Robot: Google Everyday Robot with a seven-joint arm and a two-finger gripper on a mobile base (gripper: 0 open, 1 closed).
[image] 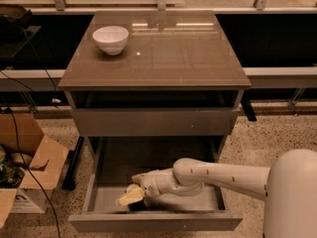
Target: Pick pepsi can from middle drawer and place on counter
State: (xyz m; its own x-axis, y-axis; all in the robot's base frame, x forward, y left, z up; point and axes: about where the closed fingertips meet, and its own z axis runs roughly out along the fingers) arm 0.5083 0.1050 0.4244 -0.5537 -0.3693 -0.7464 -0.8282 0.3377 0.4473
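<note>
The middle drawer (99, 190) is pulled open below the cabinet, a long grey-brown tray with low walls. My gripper (132, 188) reaches into its front left part from the right, its pale yellow fingers (130, 197) spread apart. The pepsi can (134, 206) shows only as a small dark shape under the near finger, close to the drawer's front wall; most of it is hidden by the gripper. Whether a finger touches it I cannot tell. The counter (168, 53) is the glossy brown-grey top of the cabinet, above the drawers.
A white bowl (110, 38) stands on the counter's back left corner. A closed plain drawer front (153, 121) overhangs the open drawer. An open cardboard box (27, 170) and cables lie on the floor at the left. My white arm (233, 175) crosses the drawer's right side.
</note>
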